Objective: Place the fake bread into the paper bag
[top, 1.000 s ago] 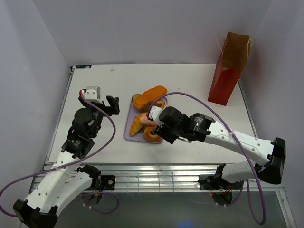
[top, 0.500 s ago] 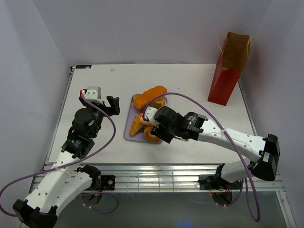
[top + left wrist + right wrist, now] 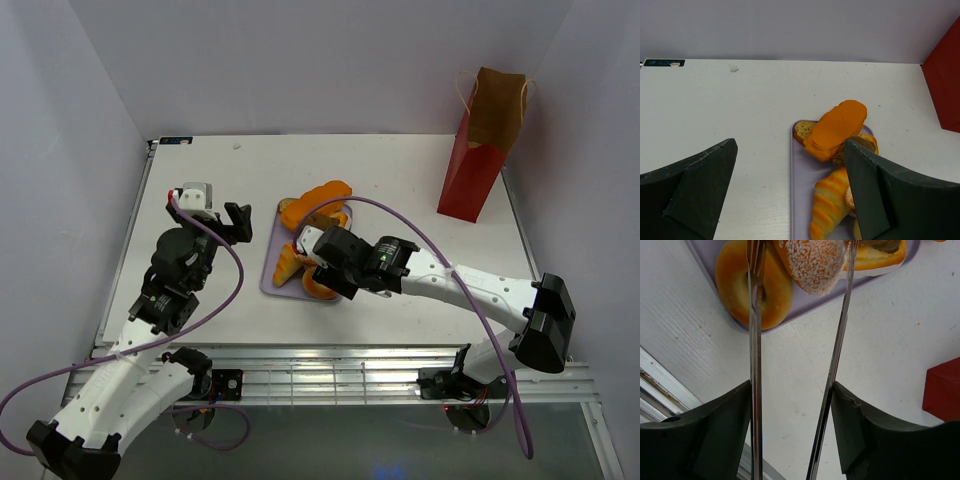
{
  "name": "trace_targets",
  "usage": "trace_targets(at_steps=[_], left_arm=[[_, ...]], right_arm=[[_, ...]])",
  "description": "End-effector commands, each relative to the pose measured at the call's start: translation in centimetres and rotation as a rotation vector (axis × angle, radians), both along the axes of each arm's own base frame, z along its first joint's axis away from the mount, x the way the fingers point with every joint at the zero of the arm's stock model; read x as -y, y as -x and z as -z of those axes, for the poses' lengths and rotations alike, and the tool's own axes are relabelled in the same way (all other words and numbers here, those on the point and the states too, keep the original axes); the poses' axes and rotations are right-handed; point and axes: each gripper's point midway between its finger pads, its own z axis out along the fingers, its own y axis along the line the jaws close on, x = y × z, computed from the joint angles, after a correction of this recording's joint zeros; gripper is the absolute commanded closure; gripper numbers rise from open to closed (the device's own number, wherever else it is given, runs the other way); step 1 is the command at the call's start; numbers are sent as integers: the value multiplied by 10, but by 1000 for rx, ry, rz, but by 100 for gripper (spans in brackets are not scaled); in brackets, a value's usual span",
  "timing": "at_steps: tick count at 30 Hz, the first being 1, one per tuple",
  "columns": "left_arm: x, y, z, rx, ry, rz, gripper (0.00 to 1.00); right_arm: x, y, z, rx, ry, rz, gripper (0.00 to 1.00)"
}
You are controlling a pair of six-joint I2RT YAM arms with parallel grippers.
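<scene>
The fake bread lies on a lavender tray [image 3: 270, 287]: a long orange loaf [image 3: 315, 200], a croissant [image 3: 286, 264] and a tan ring donut [image 3: 318, 289]. My right gripper [image 3: 326, 262] is shut on thin metal tongs [image 3: 837, 350]. The tong arms straddle a sugar-coated donut [image 3: 812, 262] beside the ring donut [image 3: 737, 287]; I cannot tell whether they pinch it. My left gripper [image 3: 232, 222] is open and empty, left of the tray. It sees the loaf [image 3: 835, 129] and croissant [image 3: 827, 202]. The red and brown paper bag [image 3: 482, 150] stands upright at the far right.
The bag's red side shows in the left wrist view [image 3: 945, 80] and the right wrist view [image 3: 942, 390]. The table's near edge with its metal rail [image 3: 330, 360] runs just below the tray. Grey walls enclose the table on three sides.
My right arm has moved slightly left over the near end of the tray, keeping the tongs over the donuts. The left arm has not moved.
</scene>
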Motion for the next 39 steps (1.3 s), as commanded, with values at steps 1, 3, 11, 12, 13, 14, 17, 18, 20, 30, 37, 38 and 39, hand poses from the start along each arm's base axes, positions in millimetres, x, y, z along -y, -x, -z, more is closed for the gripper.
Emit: trace_targets(at_steps=[1, 3, 11, 12, 13, 14, 17, 18, 20, 30, 37, 38, 39], left_arm=[[2, 4, -7, 22, 1, 19, 2], [2, 4, -6, 21, -1, 18, 2], [3, 4, -7, 23, -2, 21, 2], [3, 4, -7, 23, -2, 22, 2], [3, 4, -7, 23, -2, 22, 2], [3, 4, -6, 22, -4, 22, 2], [3, 4, -7, 23, -3, 21, 2], [3, 4, -6, 22, -3, 21, 2], [3, 4, -7, 23, -3, 19, 2], [3, 5, -7, 26, -2, 22, 2], [4, 5, -7, 25, -3, 24, 2], [3, 5, -7, 24, -1, 22, 2], [3, 5, -6, 24, -1, 21, 2]], right_arm=[[-14, -11, -22, 66, -77, 20, 33], [-14, -11, -22, 66, -75, 24, 34], [-15, -12, -28, 74, -95, 35, 48], [-15, -12, -30, 72, -101, 34, 49], [-15, -12, -30, 72, -105, 35, 50], [-15, -12, -32, 73, -110, 36, 51], [-13, -10, -39, 79, -133, 46, 51], [-13, -9, -39, 72, -143, 43, 51], [-13, -7, -46, 68, -173, 45, 52], [-11, -8, -68, 32, -314, 92, 53], [-3, -25, -96, 35, -433, 161, 57], [0, -29, -103, 44, -460, 171, 57], [6, -37, -110, 55, -482, 196, 57]])
